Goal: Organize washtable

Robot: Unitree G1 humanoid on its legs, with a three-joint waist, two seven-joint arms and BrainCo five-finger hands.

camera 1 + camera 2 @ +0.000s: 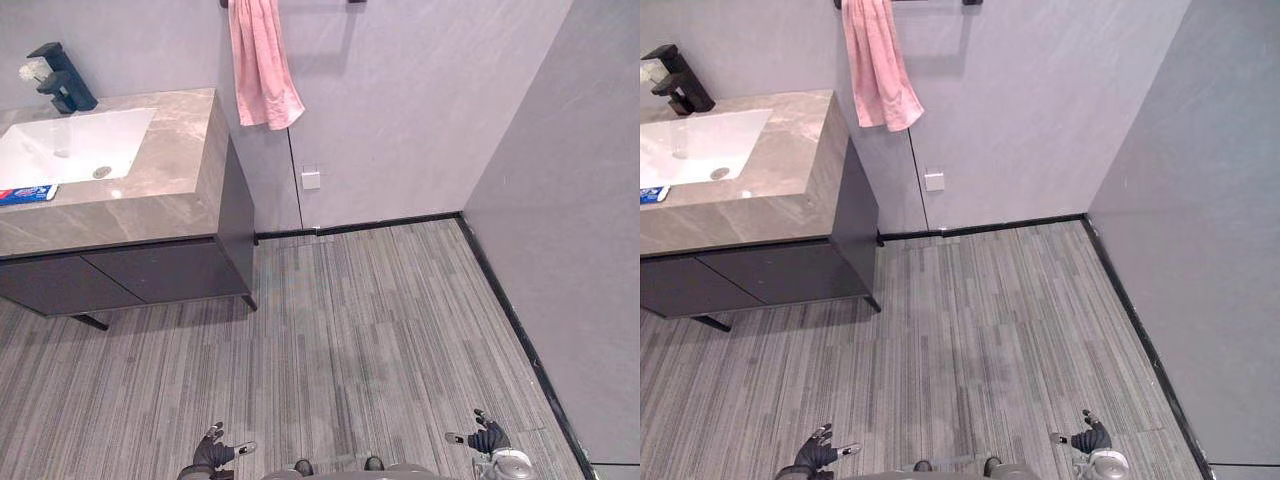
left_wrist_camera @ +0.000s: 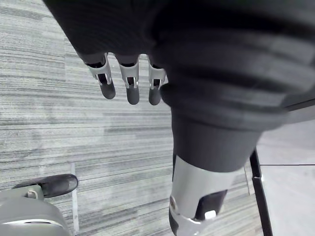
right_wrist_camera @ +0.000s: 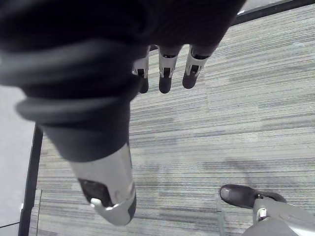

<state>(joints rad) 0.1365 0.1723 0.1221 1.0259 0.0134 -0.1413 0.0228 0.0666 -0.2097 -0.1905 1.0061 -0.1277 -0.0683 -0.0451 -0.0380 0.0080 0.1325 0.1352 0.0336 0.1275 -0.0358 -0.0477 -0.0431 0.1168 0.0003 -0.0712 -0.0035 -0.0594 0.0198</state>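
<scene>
Here, table point(image 1: 170, 170) upper left, its left end cut off, blue item point(image 1: 27, 194) at the edge partly cropped, left hand point(image 1: 213, 452) and right hand point(image 1: 487, 437) at bottom, fingers relaxed, empty.

Towel point(image 1: 262, 65) hangs right of washtable point(image 1: 172, 160), faucet point(image 1: 62, 78) behind basin point(image 1: 45, 150).

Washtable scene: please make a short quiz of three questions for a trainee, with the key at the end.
1. True or false: the left hand and the right hand hold nothing.
2. Where is the pink towel? A: in a basket. B: hanging on the wall. C: on a chair.
3. Fill in: the blue packet lies on the washtable beside the white ____.
Key: 1 true; 2 B; 3 sink.
</scene>
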